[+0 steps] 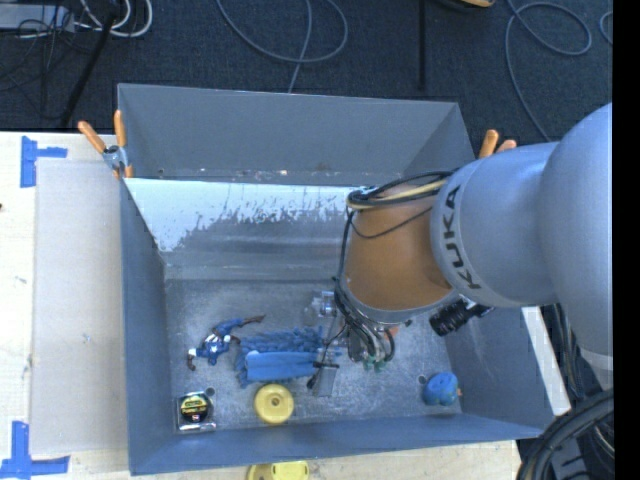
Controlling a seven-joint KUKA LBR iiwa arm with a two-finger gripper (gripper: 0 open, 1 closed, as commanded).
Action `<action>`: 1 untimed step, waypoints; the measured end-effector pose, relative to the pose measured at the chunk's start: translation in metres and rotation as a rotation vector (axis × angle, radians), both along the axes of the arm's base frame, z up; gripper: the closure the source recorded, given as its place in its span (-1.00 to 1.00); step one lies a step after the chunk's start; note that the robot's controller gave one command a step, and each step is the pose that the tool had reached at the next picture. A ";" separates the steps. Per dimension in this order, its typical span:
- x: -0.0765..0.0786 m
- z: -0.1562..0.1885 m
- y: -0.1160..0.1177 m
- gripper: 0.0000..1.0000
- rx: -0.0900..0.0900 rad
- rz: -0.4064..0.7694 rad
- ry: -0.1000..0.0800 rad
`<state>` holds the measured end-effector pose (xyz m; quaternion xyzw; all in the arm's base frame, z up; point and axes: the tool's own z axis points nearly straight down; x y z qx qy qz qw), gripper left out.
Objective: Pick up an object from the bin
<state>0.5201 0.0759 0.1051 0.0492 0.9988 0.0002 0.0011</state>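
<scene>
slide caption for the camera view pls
Gripper low in the grey bin, at the right end of a blue brush, a yellow disc nearby.

The bin (150,298) is plain grey metal, its floor flecked with pale scuffs. Along its front edge lie a black-and-yellow tape measure (195,409) by the left corner, a bright yellow disc (273,402), a blue brush-like block (275,360), a small blue toy (213,343) and a blue lump (438,389) towards the right corner. The arm (520,218) is silver-grey with black lettering and an orange-brown cover (395,258).
</scene>
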 end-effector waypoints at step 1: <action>-0.026 -0.036 -0.004 1.00 0.000 -0.134 0.008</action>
